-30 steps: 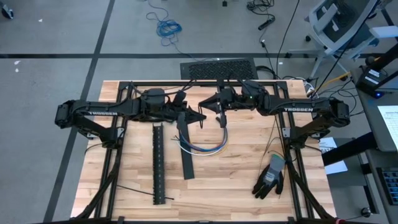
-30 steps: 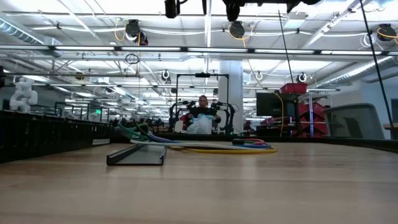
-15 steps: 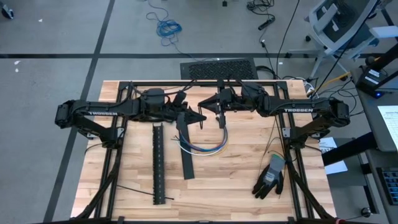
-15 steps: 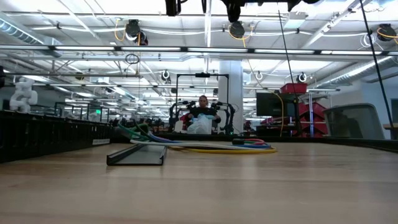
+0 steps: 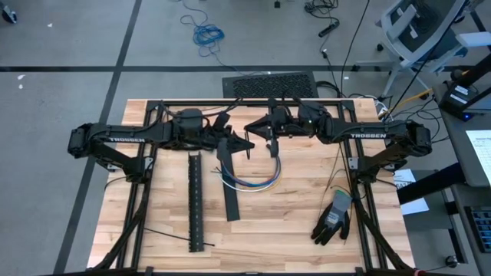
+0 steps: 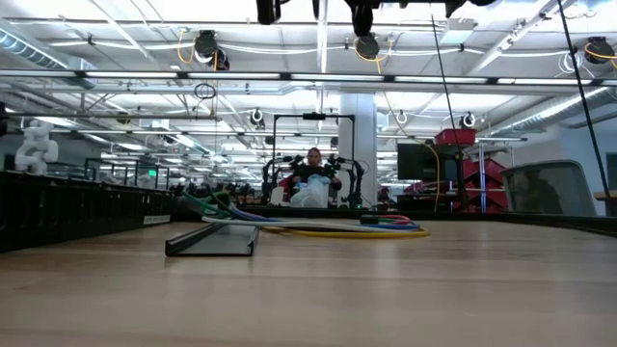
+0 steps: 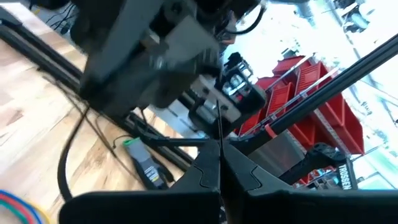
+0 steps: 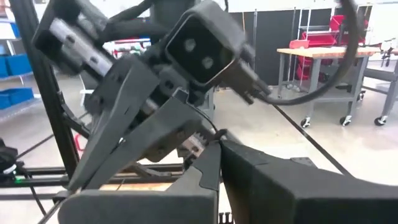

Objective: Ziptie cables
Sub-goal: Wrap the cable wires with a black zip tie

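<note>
Currently the pale wooden slatted table [image 5: 307, 207] carries the loose bundle of blue, white and yellow cables [image 5: 249, 182] near its centre. Above the far edge, left gripper [image 5: 249, 146] and right gripper [image 5: 253, 129] meet, both pinched closed, apparently sharing a thin black ziptie [image 7: 219, 127]; thread it slowly, keeping tips aligned.

The right gripper [image 8: 219, 163] fills the foreground, its two dark fingers [image 8: 273, 180] pressed together with no gap between them. Facing it at close range is the left gripper [image 8: 208, 132], tip almost meeting tip, a thin black strip [image 8: 206, 122] running between the two. Behind stand a black frame post [image 8: 46, 93], a wheeled workbench [image 8: 329, 56] carrying red bins [image 8: 317, 40], and a pale concrete floor [image 8: 292, 134].
</note>
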`<state>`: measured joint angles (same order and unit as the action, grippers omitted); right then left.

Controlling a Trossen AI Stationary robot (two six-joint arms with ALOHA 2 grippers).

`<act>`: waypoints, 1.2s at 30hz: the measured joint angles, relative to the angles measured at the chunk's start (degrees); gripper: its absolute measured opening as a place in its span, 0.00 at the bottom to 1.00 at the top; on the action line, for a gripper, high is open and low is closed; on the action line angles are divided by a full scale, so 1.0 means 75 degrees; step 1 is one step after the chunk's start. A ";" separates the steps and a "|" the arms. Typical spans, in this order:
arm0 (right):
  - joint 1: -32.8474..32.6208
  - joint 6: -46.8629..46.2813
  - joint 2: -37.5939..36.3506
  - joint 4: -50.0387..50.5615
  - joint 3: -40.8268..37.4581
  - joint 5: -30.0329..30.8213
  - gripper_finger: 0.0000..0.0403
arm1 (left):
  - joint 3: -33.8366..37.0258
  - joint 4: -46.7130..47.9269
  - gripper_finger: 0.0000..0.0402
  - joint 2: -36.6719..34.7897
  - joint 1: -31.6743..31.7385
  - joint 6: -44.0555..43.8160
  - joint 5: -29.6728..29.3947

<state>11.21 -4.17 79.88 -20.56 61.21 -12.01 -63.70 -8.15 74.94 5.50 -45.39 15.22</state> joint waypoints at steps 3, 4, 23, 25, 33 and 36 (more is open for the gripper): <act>0.0004 -0.0010 0.0000 -0.0035 0.0000 -0.0015 0.00 | 0.0000 0.0080 0.00 0.0006 0.0000 0.0094 -0.0003; 0.0000 0.0032 0.0000 -0.0022 0.0000 -0.0024 0.00 | 0.0000 0.0071 0.00 0.0006 0.0000 0.0094 -0.0004; -0.0032 0.0099 0.0000 0.0099 0.0000 -0.0254 0.00 | 0.0000 -0.0102 0.00 0.0006 0.0017 0.0164 -0.0073; -0.0036 0.0100 0.0000 0.0099 0.0000 -0.0256 0.00 | 0.0000 -0.0100 0.00 0.0006 0.0017 0.0167 -0.0075; -0.0057 0.0100 0.0000 0.0102 0.0000 -0.0254 0.00 | 0.0000 -0.0118 0.00 0.0006 0.0017 0.0176 -0.0119; -0.0057 0.0043 0.0000 0.0102 0.0000 -0.0254 0.00 | 0.0000 -0.0109 0.00 0.0006 0.0017 0.0324 -0.0132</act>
<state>10.79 -3.85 79.88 -19.79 61.21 -13.91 -63.70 -8.97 74.98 5.63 -42.96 14.23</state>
